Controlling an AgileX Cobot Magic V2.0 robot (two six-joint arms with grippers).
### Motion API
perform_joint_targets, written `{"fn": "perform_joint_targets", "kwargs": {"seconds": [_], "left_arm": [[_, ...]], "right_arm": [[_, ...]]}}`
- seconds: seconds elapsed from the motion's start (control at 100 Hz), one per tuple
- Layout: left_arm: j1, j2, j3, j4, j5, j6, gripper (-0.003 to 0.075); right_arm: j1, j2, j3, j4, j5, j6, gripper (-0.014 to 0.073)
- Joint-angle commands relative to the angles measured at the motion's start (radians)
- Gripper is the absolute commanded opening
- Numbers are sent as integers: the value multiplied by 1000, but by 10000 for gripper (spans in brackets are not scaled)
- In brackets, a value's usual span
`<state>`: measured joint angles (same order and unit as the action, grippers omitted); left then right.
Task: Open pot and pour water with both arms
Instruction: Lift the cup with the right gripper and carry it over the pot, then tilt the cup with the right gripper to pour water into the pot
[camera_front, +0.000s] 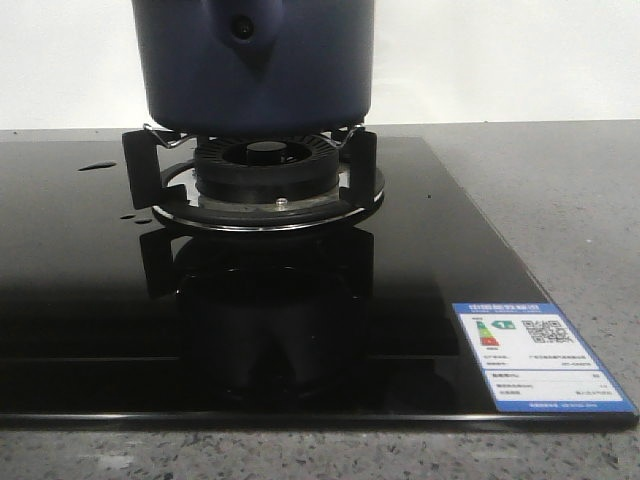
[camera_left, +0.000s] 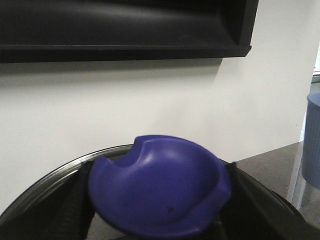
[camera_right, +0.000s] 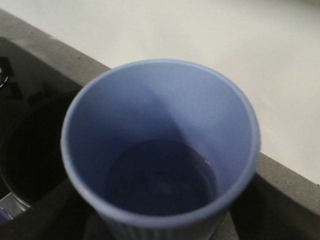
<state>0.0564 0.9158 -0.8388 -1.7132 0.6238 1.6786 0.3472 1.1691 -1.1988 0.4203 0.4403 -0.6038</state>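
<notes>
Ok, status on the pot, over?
Left gripper clamped on lid knob, lid off. Right gripper hidden behind pale blue cup, water inside. Pot open on burner; no obstruction seen.

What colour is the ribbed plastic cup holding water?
Pale blue ribbed plastic cup, seen best in the right wrist view.

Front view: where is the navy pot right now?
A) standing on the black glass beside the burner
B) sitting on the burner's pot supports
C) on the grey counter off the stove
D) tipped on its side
B: the pot stands upright on the metal pot supports directly over the burner, not on the black glass cooktop or the grey counter.
</notes>
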Motion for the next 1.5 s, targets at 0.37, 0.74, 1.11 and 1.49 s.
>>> {"fn": "perform_joint_targets", "kwargs": {"seconds": [0.37, 0.74, 1.11, 1.49], "left_arm": [[-21, -14, -34, -79, 21, -9, 320], [-34, -14, -34, -79, 19, -9, 320], [-34, -14, -34, -79, 19, -9, 320], [-34, -14, -34, -79, 19, -9, 320]], "right_arm": [[47, 141, -253, -21, 99, -205, 235], [49, 176, -293, -72, 105, -324, 235], [134, 203, -303, -276, 73, -428, 235], [156, 237, -303, -387, -20, -428, 235]]}}
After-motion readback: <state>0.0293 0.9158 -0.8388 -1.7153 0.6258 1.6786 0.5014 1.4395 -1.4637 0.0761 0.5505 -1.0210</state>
